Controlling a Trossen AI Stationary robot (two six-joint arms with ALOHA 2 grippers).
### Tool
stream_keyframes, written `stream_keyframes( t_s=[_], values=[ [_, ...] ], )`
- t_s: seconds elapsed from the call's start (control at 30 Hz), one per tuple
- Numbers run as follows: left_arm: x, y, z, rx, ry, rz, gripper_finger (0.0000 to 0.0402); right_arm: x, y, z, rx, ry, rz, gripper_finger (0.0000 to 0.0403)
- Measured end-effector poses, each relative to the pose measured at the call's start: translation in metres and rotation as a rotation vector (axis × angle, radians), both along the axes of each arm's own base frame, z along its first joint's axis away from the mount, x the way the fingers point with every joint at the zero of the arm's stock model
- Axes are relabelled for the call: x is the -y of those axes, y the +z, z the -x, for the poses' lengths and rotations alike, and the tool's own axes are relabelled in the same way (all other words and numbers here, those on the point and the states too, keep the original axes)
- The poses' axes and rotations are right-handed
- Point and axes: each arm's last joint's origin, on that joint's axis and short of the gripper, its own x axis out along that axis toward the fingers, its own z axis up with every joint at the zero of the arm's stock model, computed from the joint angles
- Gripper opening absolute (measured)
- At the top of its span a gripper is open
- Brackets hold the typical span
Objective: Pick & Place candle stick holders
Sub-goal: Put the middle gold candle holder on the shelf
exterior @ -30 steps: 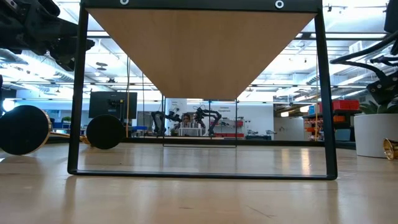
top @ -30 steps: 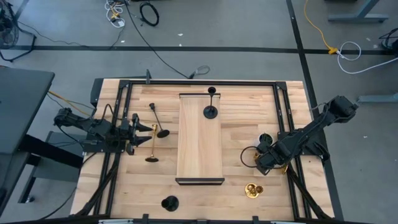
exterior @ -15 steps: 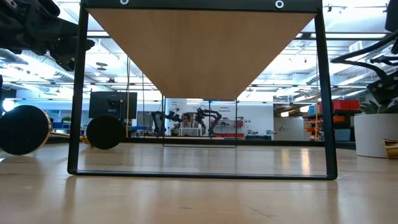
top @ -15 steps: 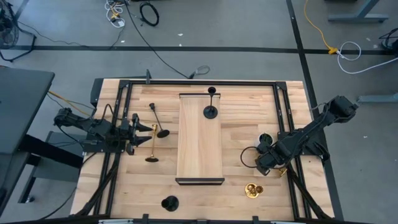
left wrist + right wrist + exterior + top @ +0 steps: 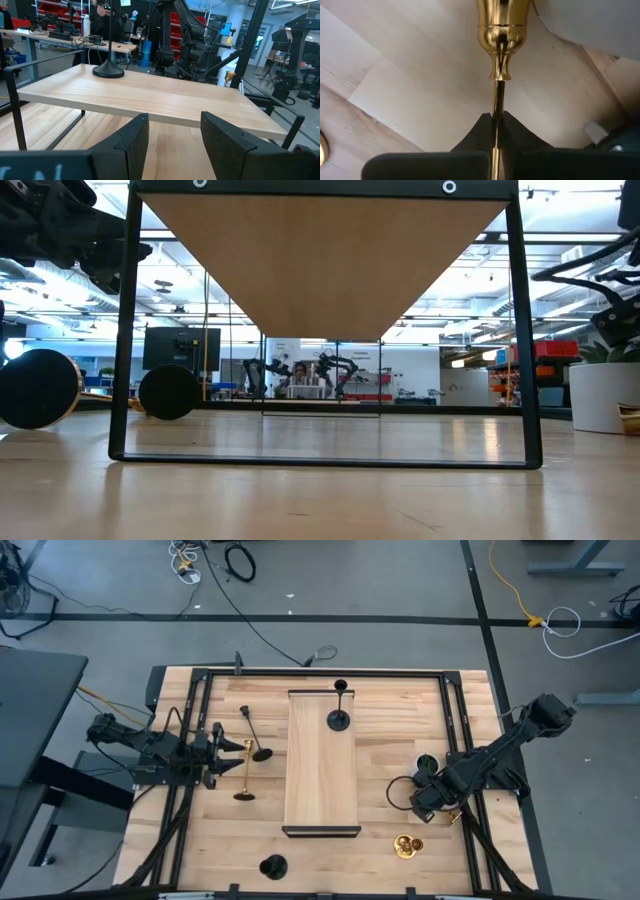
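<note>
My right gripper (image 5: 496, 117) is at the table's right side (image 5: 437, 802), pointing down, shut on a gold candle stick holder (image 5: 501, 30) that lies by the white pot (image 5: 427, 762). A black holder (image 5: 339, 720) stands on the raised wooden shelf (image 5: 320, 770). Left of the shelf lie a black holder (image 5: 255, 737) and a gold-stemmed one (image 5: 245, 772). Another gold holder (image 5: 406, 846) lies near the front right, and a black base (image 5: 272, 866) sits at the front. My left gripper (image 5: 172, 127) waits open and level at the table's left (image 5: 222, 753). My right gripper pinches the gold holder's thin stem (image 5: 498, 102), a little below the cup, between its two fingers. The fingers come from above, pointing down, and lie across the stem. The holder lies level, low at the table top, with its cup (image 5: 501, 30) beyond the fingers.
The shelf's black metal frame (image 5: 525, 340) stands on the table in mid-table. The white pot (image 5: 600, 395) stands close beside my right gripper. Black rails (image 5: 190, 790) run along both table sides. Bare wood lies between the shelf and the right arm.
In the low view the gold holder's end beside the white pot has shifted a little and shows less than before. Both arms have kept their places.
</note>
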Motion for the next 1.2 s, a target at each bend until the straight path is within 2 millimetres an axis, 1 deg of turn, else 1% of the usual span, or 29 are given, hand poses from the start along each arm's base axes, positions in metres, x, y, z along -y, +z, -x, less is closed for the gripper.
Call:
stream_keyframes(
  t_s=[0.17,0.27,0.4,0.53,0.7,0.83,0.97,1.2],
  values=[
    [-0.001,0.001,0.0,0.009,0.017,0.004,0.0181,-0.001,0.002,-0.003,0.068,0.003,0.007,0.0005],
    [-0.001,0.001,0.0,0.009,0.023,0.004,0.0181,-0.002,0.012,-0.008,0.125,0.025,0.029,0.0004],
    [-0.001,0.001,0.0,0.009,0.023,0.004,0.0181,-0.005,0.035,-0.016,0.197,0.046,0.075,0.0004],
    [-0.001,0.001,0.0,0.009,0.023,0.004,0.0181,-0.008,0.067,-0.027,0.308,0.078,0.155,0.0004],
    [-0.001,0.001,0.0,0.011,0.023,0.005,0.0181,-0.012,0.106,-0.042,0.49,0.126,0.273,0.0004],
    [-0.001,0.001,0.0,0.011,0.023,0.006,0.0181,-0.012,0.135,-0.05,0.637,0.151,0.405,0.0004],
    [-0.001,0.001,0.0,0.011,0.023,0.007,0.0181,-0.012,0.155,-0.059,0.784,0.151,0.563,0.0004],
    [-0.001,0.005,0.0,0.046,0.023,0.021,0.0181,-0.018,0.174,-0.075,0.997,0.165,0.746,0.0004]
  ],
)
